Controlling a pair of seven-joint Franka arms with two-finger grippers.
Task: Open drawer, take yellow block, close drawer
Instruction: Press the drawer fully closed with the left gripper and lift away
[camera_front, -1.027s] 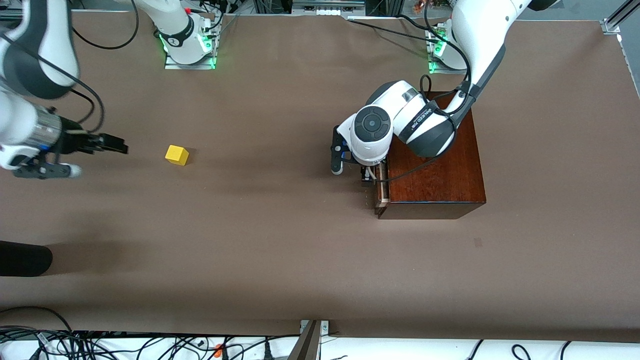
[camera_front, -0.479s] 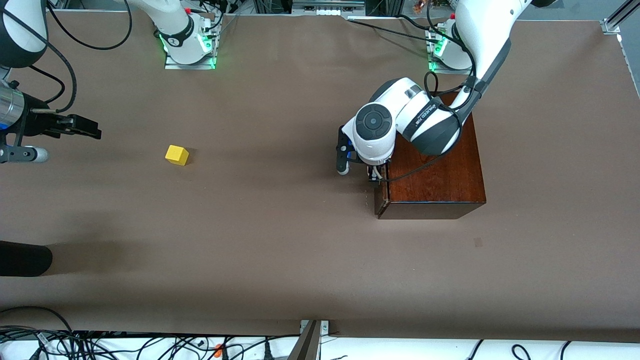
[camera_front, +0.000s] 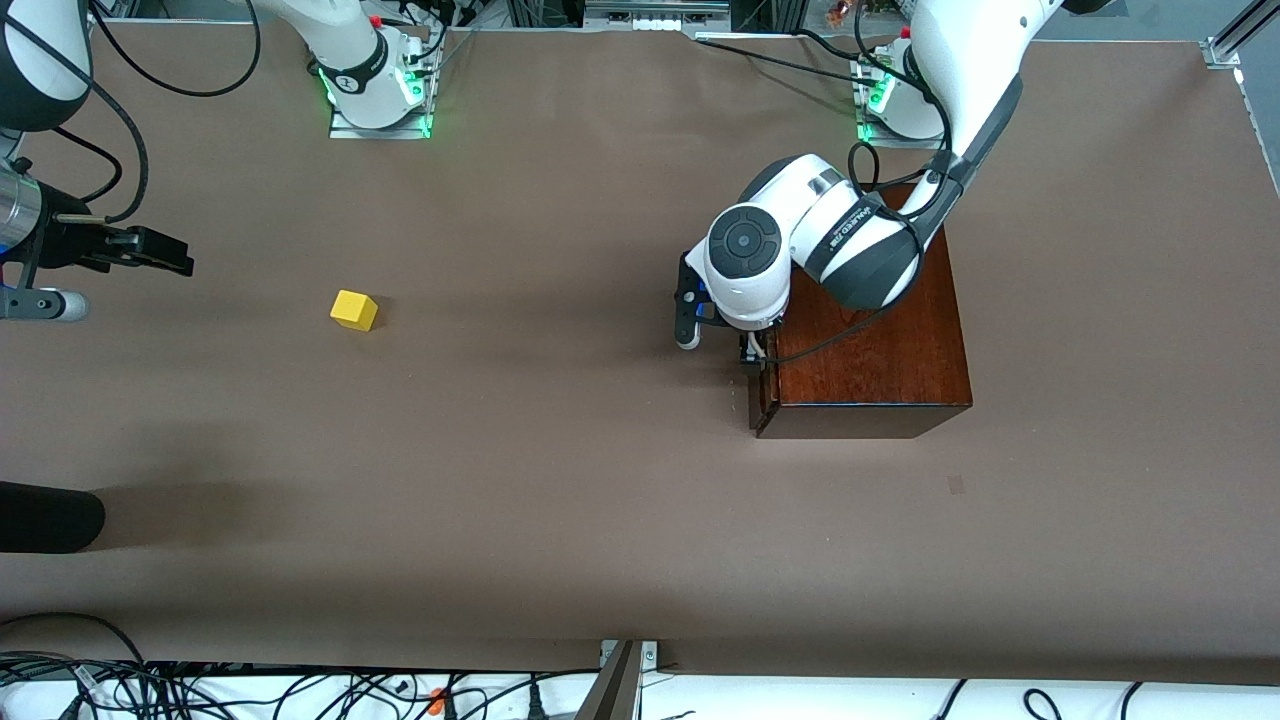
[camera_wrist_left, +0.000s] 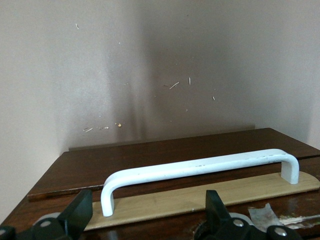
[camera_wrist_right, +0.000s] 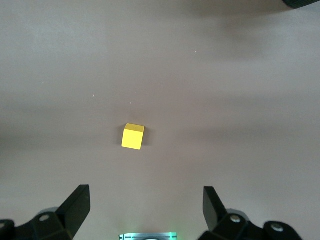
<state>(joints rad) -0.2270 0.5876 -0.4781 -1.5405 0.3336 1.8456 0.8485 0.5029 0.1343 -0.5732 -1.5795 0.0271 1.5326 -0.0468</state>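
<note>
Mahogany-coloured box (camera_front: 870, 350) sits toward the left arm's end of the surface (camera_front: 560, 480), its drawer (camera_front: 765, 385) pushed in. The left end effector (camera_wrist_left: 145, 220) hangs spread apart at the drawer front, both fingers on the same side of the white handle (camera_wrist_left: 200, 170), gripping nothing. The right end effector (camera_wrist_right: 145, 207) hovers released and empty over bare surface near the yellow block (camera_front: 354, 310), which lies toward the right arm's end.

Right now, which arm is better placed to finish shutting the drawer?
Left. Its gripper sits open at the drawer handle, while the open right gripper hangs away over the table's right-arm end, near the block.
</note>
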